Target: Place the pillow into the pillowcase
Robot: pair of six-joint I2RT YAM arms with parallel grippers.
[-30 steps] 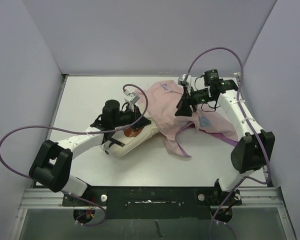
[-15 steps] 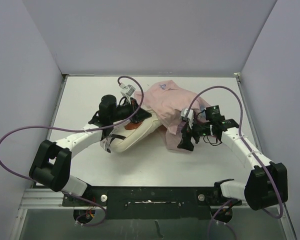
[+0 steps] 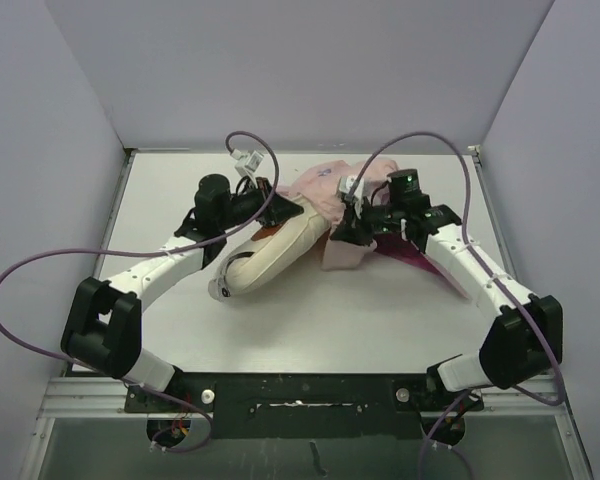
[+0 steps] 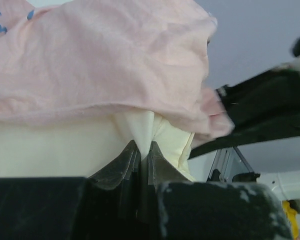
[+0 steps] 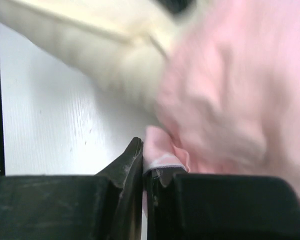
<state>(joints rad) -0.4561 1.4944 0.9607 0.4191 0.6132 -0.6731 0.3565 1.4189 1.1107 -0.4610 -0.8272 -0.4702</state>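
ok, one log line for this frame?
left hand: shut on pillow | right hand: shut on pillowcase edge | state: pillowcase over pillow's far end, most of pillow exposed

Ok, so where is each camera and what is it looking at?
Top: high behind the robot, looking down at the table; left arm, right arm, pillow and pillowcase show.
Left wrist: on the left claw, facing the pillow it pinches.
Right wrist: on the right claw, facing the pillowcase edge it pinches.
All three share pillow and pillowcase.
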